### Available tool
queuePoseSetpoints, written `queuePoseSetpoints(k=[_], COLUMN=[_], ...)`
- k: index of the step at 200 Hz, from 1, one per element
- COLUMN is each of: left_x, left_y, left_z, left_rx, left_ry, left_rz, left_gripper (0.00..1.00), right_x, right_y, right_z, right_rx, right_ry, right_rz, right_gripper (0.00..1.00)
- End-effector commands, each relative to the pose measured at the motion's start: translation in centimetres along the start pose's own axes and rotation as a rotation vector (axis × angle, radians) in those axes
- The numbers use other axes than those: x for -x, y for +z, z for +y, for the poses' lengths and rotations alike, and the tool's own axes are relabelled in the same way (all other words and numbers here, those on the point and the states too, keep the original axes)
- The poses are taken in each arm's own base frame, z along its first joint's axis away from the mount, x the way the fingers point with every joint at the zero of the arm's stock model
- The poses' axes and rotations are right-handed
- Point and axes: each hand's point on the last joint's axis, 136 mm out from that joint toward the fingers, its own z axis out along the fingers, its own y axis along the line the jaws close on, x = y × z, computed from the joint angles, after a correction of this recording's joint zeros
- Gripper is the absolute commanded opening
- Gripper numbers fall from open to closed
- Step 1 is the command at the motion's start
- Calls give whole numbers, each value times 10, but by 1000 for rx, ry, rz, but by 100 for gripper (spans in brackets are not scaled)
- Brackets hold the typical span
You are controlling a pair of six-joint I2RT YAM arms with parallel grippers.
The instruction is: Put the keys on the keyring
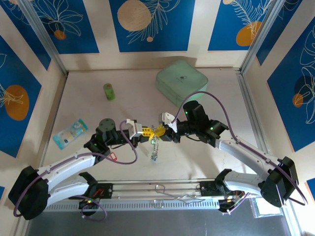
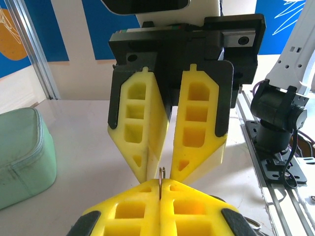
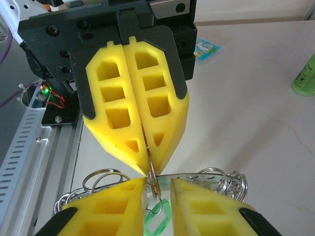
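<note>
Walls close the counter (image 1: 197,162) on its left, far and right sides, and a metal rail (image 1: 157,189) runs along the near edge. We see bare surface on the far and near sides of the mid-counter spot where both arms meet.

There the left fingers (image 3: 147,160) are pressed fully together on a thin wire loop of the keyring (image 3: 216,178), the wire pinched right at their tips. Facing them tip to tip, the right fingers (image 3: 138,189) stand partly open. The same loop and a pale green tag (image 3: 156,216) sit in their gap, touching neither finger as far as we can see.

From above, the keys (image 1: 154,150) dangle in a bunch just under the meeting point; we cannot tell whether the bunch reaches the counter. A red tag (image 1: 115,156) lies on the counter just beside the left arm, apart from the ring.

A green box (image 1: 182,81) sits at the far side beyond the right arm, a green cylinder (image 1: 109,91) stands far left of centre, and a blue packet (image 1: 70,132) lies near the left wall. All three are well apart from the ring.
</note>
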Motion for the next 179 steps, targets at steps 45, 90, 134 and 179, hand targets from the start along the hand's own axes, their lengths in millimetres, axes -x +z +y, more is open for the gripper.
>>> queuePoseSetpoints(k=[45, 90, 134, 179], left_x=[10, -14, -15, -7], left_y=[-1, -7, -6, -1], left_z=[0, -4, -7, -12], left_rx=[5, -4, -37, -77], left_ry=[26, 54, 67, 67], left_rz=[-28, 153, 207, 181], left_gripper=[3, 28, 26, 22], right_x=[4, -2, 0, -4], right_y=[1, -8, -10, -1], right_z=[5, 6, 12, 14], right_rx=[29, 9, 24, 29], right_ry=[-13, -72, -148, -191], right_rz=[-2, 126, 251, 333], right_gripper=[0, 0, 0, 0])
